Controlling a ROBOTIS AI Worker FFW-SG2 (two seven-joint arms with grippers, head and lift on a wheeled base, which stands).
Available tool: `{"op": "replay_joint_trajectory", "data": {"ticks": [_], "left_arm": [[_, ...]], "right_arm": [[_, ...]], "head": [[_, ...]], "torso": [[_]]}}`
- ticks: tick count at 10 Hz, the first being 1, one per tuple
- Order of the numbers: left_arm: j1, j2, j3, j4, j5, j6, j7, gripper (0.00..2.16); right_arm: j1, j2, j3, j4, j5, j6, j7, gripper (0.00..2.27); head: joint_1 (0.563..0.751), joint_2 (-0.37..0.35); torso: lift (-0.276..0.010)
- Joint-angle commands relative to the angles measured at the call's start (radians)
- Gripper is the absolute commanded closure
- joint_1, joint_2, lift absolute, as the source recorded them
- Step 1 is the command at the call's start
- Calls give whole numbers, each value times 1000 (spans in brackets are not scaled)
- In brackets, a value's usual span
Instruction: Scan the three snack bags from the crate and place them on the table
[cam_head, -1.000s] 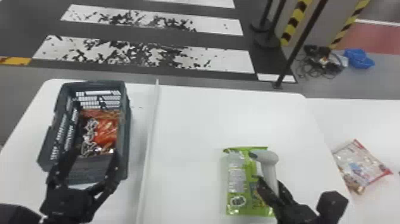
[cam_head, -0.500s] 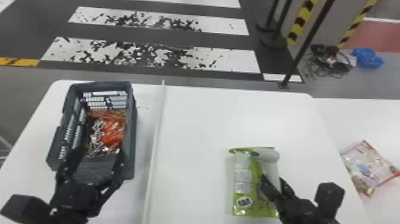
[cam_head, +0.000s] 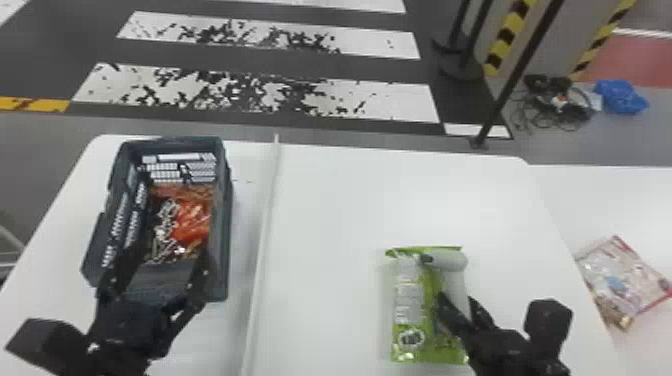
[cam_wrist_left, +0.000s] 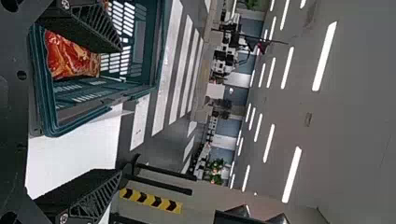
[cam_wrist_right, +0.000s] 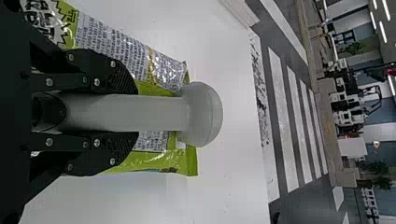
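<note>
In the head view my left gripper (cam_head: 152, 280) stands open at the near end of the crate (cam_head: 227, 200), which holds red and brown snack bags (cam_head: 192, 220). The left wrist view shows my left gripper (cam_wrist_left: 122, 109) spread wide, with a red snack bag (cam_wrist_left: 70, 56) in the crate beyond. My right gripper (cam_head: 457, 305) is shut on the white scanner (cam_head: 447, 260), over a green snack bag (cam_head: 407, 300) lying flat on the table. The right wrist view has the scanner's handle (cam_wrist_right: 126, 112) between the fingers of my right gripper (cam_wrist_right: 135, 112), the green bag behind it.
A pale divider strip (cam_head: 262, 235) runs along the white table (cam_head: 350, 200) between crate and green bag. At the right, a red-and-white snack bag (cam_head: 625, 280) lies on an adjoining white surface. A dark pole (cam_head: 515, 75) rises behind the table.
The head view has shifted slightly, moving the whole scene a little to the right in it. The scanner's head has turned from pointing up-left to lying more level over the green bag.
</note>
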Motion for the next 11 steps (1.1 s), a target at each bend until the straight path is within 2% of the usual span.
{"op": "replay_joint_trajectory", "data": {"ticks": [1,5,7,8,11], "left_arm": [[0,2,-1,0,0,0,0,76],[18,0,-4,-20,0,-3,-2,76],[34,2,-5,-32,-3,-9,-3,76],[43,2,-7,-40,-6,-9,-3,76],[57,2,-5,-52,-15,-9,-3,76]], "right_arm": [[26,0,-15,-51,-17,-13,0,2219],[38,-7,-107,-106,-66,24,11,2219],[-16,-21,-147,-55,-61,49,9,2219],[-63,-37,-169,-2,-50,73,9,2219],[-195,-116,-198,198,-15,101,9,2219]], "head": [[695,-84],[695,-133],[695,-173],[695,-196],[695,-272]], "torso": [[-37],[-37],[-37],[-37],[-37]]}}
